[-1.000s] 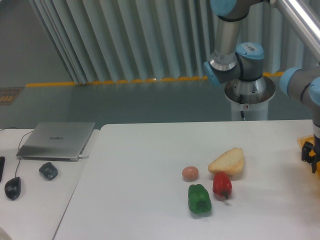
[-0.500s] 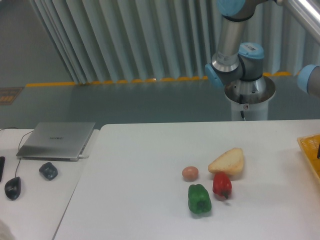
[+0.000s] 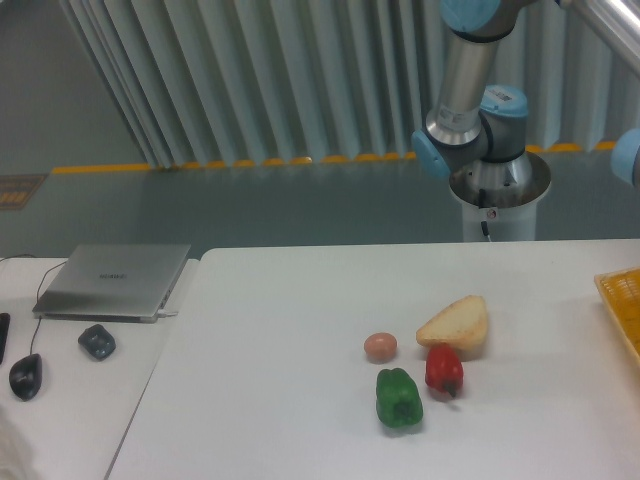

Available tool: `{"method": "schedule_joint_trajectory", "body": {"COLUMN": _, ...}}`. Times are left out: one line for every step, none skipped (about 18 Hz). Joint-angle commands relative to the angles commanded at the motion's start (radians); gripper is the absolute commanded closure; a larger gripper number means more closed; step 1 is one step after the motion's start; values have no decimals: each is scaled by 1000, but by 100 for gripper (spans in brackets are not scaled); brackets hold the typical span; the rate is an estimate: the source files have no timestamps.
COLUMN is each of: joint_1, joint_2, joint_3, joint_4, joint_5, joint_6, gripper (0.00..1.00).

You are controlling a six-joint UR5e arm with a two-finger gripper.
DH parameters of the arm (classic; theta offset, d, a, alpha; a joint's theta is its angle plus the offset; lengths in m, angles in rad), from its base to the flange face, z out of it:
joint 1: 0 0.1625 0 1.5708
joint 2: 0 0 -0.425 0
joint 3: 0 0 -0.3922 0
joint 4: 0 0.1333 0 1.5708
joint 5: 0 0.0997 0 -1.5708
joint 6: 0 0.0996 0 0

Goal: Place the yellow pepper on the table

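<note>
My white table (image 3: 290,330) fills the lower frame from about 9 o'clock round to 3 o'clock, smooth and rounded at its far left corner. Behind it, at 1 o'clock, my arm (image 3: 470,110) rises from its grey pedestal (image 3: 497,205) with blue-capped joints, then runs off the top and right edges. My pincer is out of the picture, so I cannot tell whether its fingers are apart or together.

At 9 o'clock, on the smaller desk (image 3: 70,400), lies a closed silver laptop (image 3: 113,281), with a dark mouse (image 3: 97,341) just in front of it and a second mouse (image 3: 25,375) nearer the left edge.

At 3 o'clock, on the table's right edge, is the corner of a yellow slatted basket (image 3: 625,305); most of it is cut off, and I cannot tell what is inside. The yellow pepper is nowhere in this view.

Right of centre on the table sits a cluster: a pale bread wedge (image 3: 455,324) at its 1 o'clock, a green pepper (image 3: 399,398) at its 6 o'clock, a red pepper (image 3: 443,370) just beside the green one and touching the bread's near edge, and a small pinkish round thing (image 3: 380,346) at its 9 o'clock, too blurred to name.
</note>
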Motion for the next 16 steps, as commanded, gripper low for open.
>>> {"method": "schedule_joint_trajectory", "body": {"joint_1": 3, "joint_2": -2, "joint_3": 0, "joint_4": 2, "joint_5": 0, "joint_6": 0, "gripper": 0}}
{"method": "schedule_joint_trajectory", "body": {"joint_1": 15, "joint_2": -5, "joint_3": -3, "joint_4": 2, "joint_5": -5, "joint_6": 0, "gripper": 0}}
{"method": "schedule_joint_trajectory", "body": {"joint_1": 24, "joint_2": -8, "joint_3": -3, "joint_4": 3, "joint_5": -5, "joint_6": 2, "gripper": 0}}
{"method": "schedule_joint_trajectory", "body": {"joint_1": 44, "joint_2": -11, "joint_3": -5, "joint_4": 6, "joint_5": -8, "joint_6": 12, "gripper": 0}}
{"method": "schedule_joint_trajectory", "body": {"joint_1": 61, "joint_2": -11, "joint_3": -14, "joint_4": 8, "joint_5": -12, "joint_6": 40, "gripper": 0}}
{"method": "schedule_joint_trajectory", "body": {"joint_1": 64, "joint_2": -11, "joint_3": -17, "joint_4": 8, "joint_5": -17, "joint_6": 52, "gripper": 0}}
{"method": "schedule_joint_trajectory", "body": {"joint_1": 64, "joint_2": -11, "joint_3": -17, "joint_4": 8, "joint_5": -21, "joint_6": 52, "gripper": 0}}
{"method": "schedule_joint_trajectory", "body": {"joint_1": 64, "joint_2": -11, "joint_3": -20, "joint_4": 8, "joint_5": -21, "joint_6": 54, "gripper": 0}}
{"method": "schedule_joint_trajectory", "body": {"joint_1": 64, "joint_2": -11, "joint_3": -21, "joint_4": 8, "joint_5": -23, "joint_6": 54, "gripper": 0}}
{"method": "schedule_joint_trajectory", "body": {"joint_1": 63, "joint_2": -11, "joint_3": -23, "joint_4": 6, "joint_5": -23, "joint_6": 52, "gripper": 0}}
{"method": "schedule_joint_trajectory", "body": {"joint_1": 63, "joint_2": -11, "joint_3": -25, "joint_4": 6, "joint_5": -21, "joint_6": 52, "gripper": 0}}
{"method": "schedule_joint_trajectory", "body": {"joint_1": 61, "joint_2": -11, "joint_3": -25, "joint_4": 6, "joint_5": -21, "joint_6": 52, "gripper": 0}}
{"method": "schedule_joint_trajectory", "body": {"joint_1": 61, "joint_2": -11, "joint_3": -28, "joint_4": 6, "joint_5": -21, "joint_6": 52, "gripper": 0}}
{"method": "schedule_joint_trajectory", "body": {"joint_1": 61, "joint_2": -11, "joint_3": -37, "joint_4": 6, "joint_5": -21, "joint_6": 52, "gripper": 0}}
{"method": "schedule_joint_trajectory", "body": {"joint_1": 61, "joint_2": -11, "joint_3": -44, "joint_4": 9, "joint_5": -21, "joint_6": 52, "gripper": 0}}
{"method": "schedule_joint_trajectory", "body": {"joint_1": 61, "joint_2": -11, "joint_3": -45, "joint_4": 8, "joint_5": -21, "joint_6": 52, "gripper": 0}}
